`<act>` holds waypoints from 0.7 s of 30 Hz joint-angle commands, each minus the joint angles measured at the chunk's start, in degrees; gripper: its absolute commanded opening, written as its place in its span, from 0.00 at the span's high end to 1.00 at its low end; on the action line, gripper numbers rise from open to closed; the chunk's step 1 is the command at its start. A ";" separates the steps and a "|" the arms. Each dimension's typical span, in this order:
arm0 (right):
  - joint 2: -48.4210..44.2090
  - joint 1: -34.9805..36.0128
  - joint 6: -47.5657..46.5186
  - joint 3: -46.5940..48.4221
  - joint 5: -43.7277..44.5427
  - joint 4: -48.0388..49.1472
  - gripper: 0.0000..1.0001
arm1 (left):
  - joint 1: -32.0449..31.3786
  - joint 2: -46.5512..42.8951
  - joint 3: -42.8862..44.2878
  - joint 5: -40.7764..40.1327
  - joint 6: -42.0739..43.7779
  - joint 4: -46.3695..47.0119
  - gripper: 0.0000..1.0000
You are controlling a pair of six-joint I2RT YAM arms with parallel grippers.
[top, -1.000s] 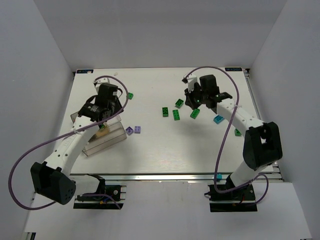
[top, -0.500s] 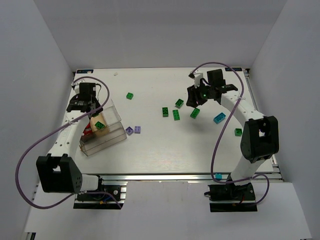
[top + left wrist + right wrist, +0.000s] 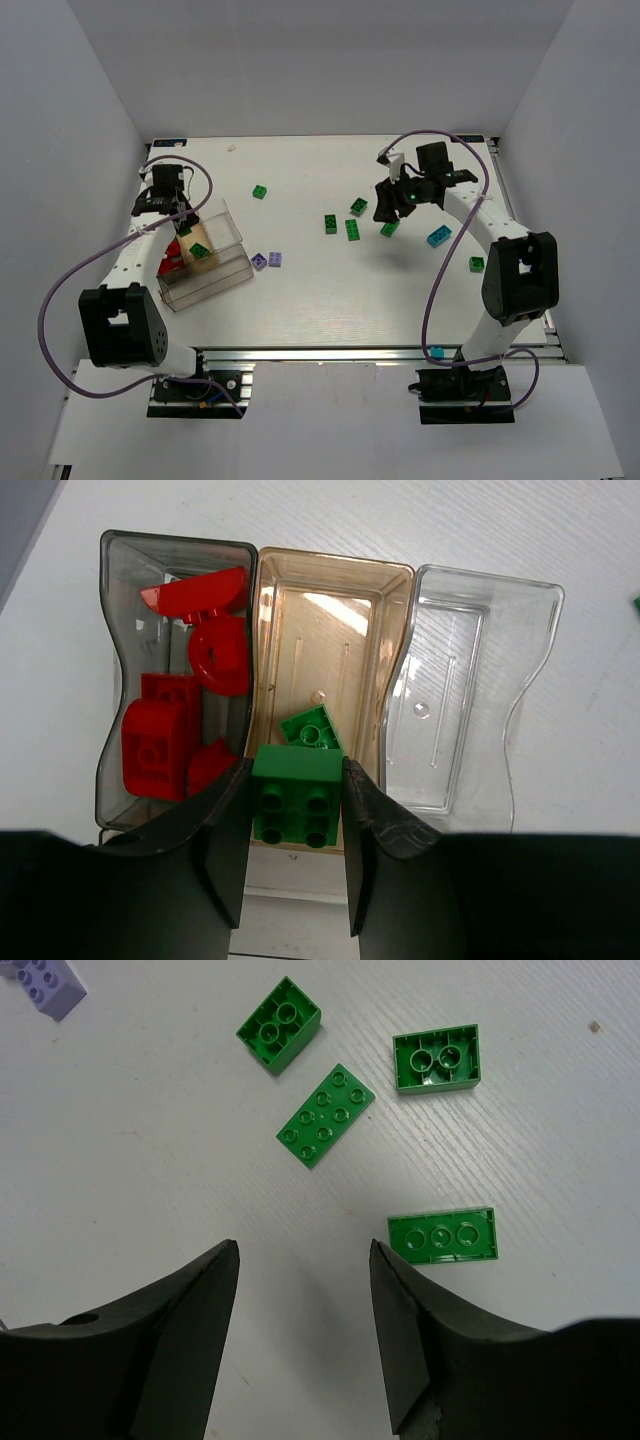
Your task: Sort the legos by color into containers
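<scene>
**Green brick poised over the tan bin**

The left gripper (image 3: 296, 825) is clamped on a green brick (image 3: 296, 785) above the near end of the container's (image 3: 258, 600) tan middle compartment (image 3: 335, 630), likely because a green piece (image 3: 312, 728) lies there. Red pieces (image 3: 160, 740) fill the left one. The right gripper (image 3: 300, 1330), wide open and empty, hovers over four loose green bricks (image 3: 325, 1115). No writing is legible.

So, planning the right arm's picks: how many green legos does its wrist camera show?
4. One green lego upper middle, one below it, one upper right, one lower right. The right gripper may hide more.
</scene>
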 commanded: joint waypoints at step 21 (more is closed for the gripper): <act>-0.34 -0.11 -16.79 3.00 -6.32 -11.24 0.23 | 1.59 4.75 0.31 3.53 1.86 3.95 0.56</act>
